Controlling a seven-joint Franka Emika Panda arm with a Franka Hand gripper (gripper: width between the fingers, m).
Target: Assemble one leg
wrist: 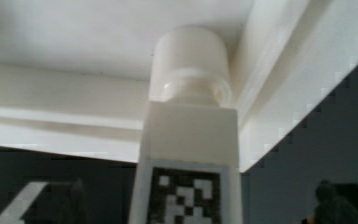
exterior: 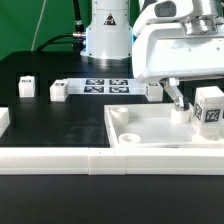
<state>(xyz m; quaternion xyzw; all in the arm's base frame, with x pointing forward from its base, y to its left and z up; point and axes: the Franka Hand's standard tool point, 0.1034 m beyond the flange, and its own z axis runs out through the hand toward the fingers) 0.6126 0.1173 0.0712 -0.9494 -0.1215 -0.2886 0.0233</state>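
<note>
A leg [exterior: 210, 105], a small white block with a black-and-white tag, stands at the tray-like white piece [exterior: 150, 128] near its corner on the exterior view's right. In the wrist view the leg [wrist: 194, 150] points its round peg [wrist: 190, 62] into the recessed corner of the tray-like piece [wrist: 69, 90]. My gripper [wrist: 185, 205] is open. Its dark fingers [wrist: 25, 205] stand on either side of the leg with a gap on each side. In the exterior view the gripper [exterior: 192, 104] hangs low over that corner, with one dark finger [exterior: 178, 98] showing.
Three more white leg blocks stand on the black table: two [exterior: 27, 87] [exterior: 59, 91] at the exterior view's left and one [exterior: 153, 90] behind the tray-like piece. The marker board [exterior: 105, 86] lies at the back. Long white rails [exterior: 60, 160] run along the front.
</note>
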